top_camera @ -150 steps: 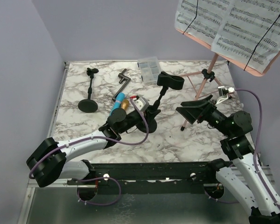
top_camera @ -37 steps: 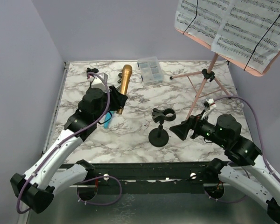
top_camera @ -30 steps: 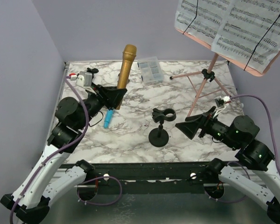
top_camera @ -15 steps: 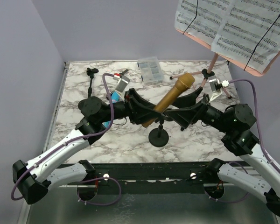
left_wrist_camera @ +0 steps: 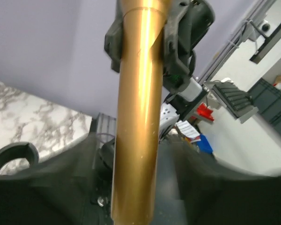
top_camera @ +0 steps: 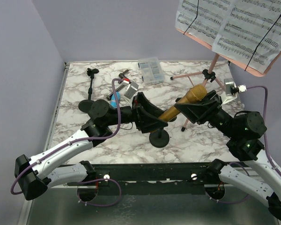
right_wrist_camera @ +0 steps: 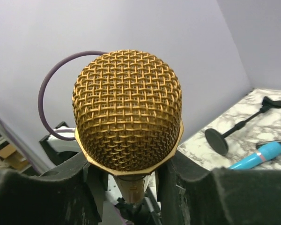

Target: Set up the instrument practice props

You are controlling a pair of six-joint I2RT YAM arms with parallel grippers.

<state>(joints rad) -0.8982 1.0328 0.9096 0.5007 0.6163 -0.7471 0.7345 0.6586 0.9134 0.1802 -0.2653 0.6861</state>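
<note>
From above, pink perforated music rack (top_camera: 214, 61) stands far right; right gripper clenches the gold mesh-headed microphone (top_camera: 177, 108) above the near black round-based pole (top_camera: 159, 138) (not seated yet). Left wrist: handle between open fingers. Right wrist: right gripper (right_wrist_camera: 131, 187) clamps the head.

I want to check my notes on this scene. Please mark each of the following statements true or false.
1. Both pincers hold the gold microphone in the air. False: the gold microphone is held by the right pincer alone.
2. The blue microphone sits in a pole's clip. False: the blue microphone lies on the marble table.
3. One black pole lies flat at the far left. True: the black pole lies there.
4. The music pages lie on the table. False: the music pages rest on the pink music rack.
</note>
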